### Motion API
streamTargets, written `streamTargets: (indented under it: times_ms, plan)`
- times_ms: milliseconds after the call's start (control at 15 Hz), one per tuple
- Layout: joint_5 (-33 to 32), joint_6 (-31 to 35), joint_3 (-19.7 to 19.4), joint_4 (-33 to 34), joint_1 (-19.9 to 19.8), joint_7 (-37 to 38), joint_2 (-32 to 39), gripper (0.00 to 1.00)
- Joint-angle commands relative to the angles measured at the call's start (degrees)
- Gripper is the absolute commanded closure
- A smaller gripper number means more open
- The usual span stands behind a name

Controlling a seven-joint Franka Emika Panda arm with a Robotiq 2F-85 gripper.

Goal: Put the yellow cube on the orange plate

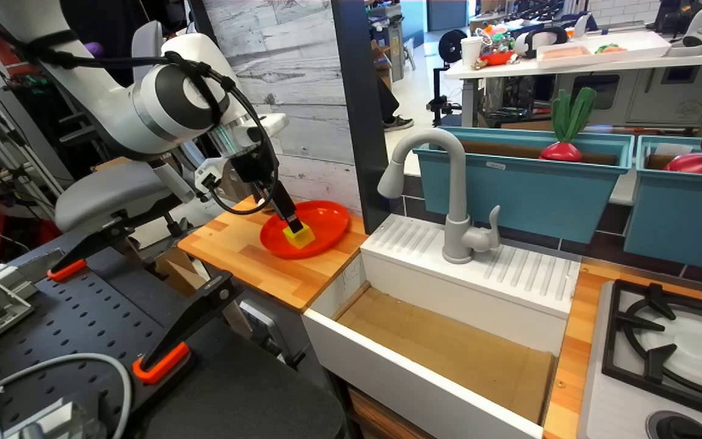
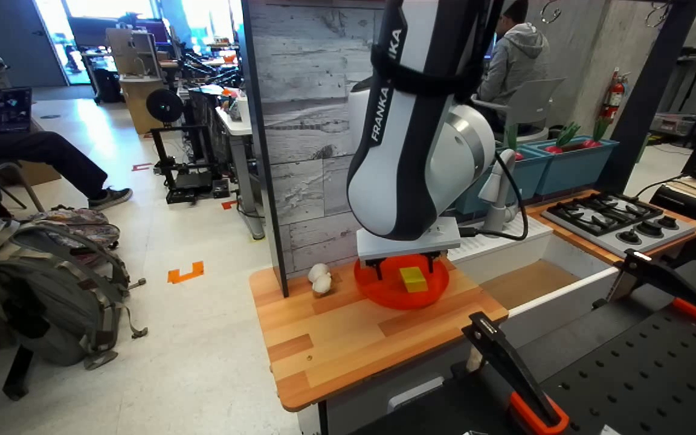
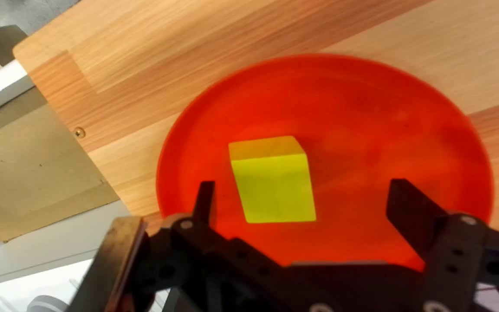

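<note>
Wrist view: the yellow cube sits on the orange plate, left of its middle. The gripper stands over the near part of the plate, its two fingers spread wide, one left of the cube and one right; bare plate shows between the cube and each of them, a narrow strip on the left and a broad one on the right. The plate rests on a wooden countertop. In an exterior view, the white arm extends from the left, and the sink adjoins the countertop on the right, with a grey faucet at its far side and a stove farther right. Two blue planters stand beyond the faucet. Near left, two black clamps with orange grips sit at a dark perforated tabletop. In an exterior view, white rounded objects lie together on the countertop, left of the plate.
</note>
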Motion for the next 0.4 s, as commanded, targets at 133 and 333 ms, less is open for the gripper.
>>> streamTargets:
  times_ms: [133, 333]
  plan:
    - [-0.2, 12.0, -4.8, -13.1, 7.4, 1.5, -8.9, 0.00]
    - [2.1, 10.5, -3.7, -10.2, 6.5, -1.1, -6.8, 0.00]
